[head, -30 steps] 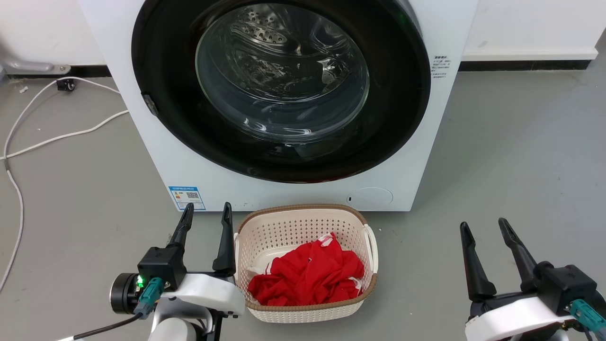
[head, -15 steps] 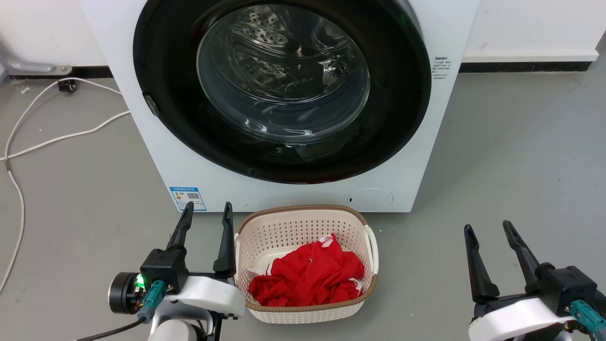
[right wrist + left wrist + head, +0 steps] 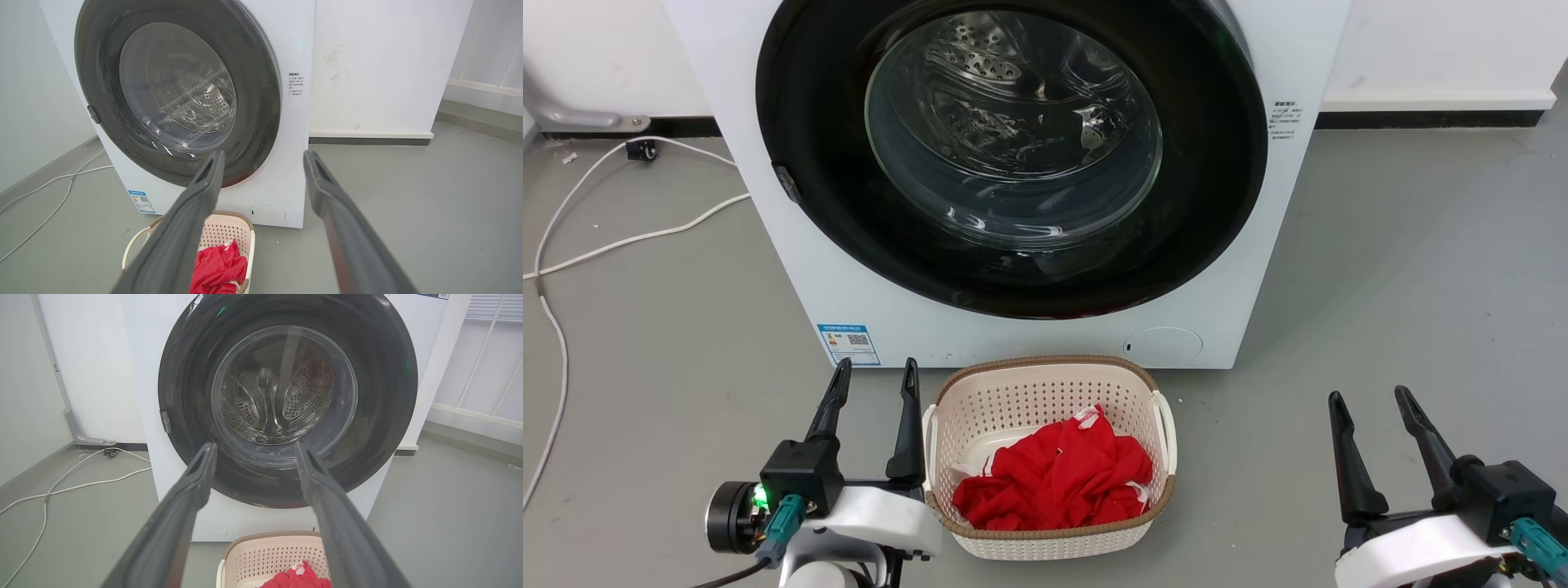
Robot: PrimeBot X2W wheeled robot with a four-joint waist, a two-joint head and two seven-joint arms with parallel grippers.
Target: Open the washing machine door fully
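Door shut; both grippers spread wide, holding nothing.

Nearest you, you are seeing the left gripper (image 3: 875, 365) at lower left and the right gripper (image 3: 1368, 396) at lower right, each with fingers parted and pointing toward the washer (image 3: 849, 302). Between them a basket (image 3: 1045, 361) is sitting on the floor (image 3: 1421, 269) just before the washer, holding a red cloth (image 3: 1054, 478); the left gripper is hovering just beside its rim. Beyond, the door (image 3: 1013, 147) is lying closed, flush on the washer front. A white cable (image 3: 605, 241) is trailing across the floor at far left.
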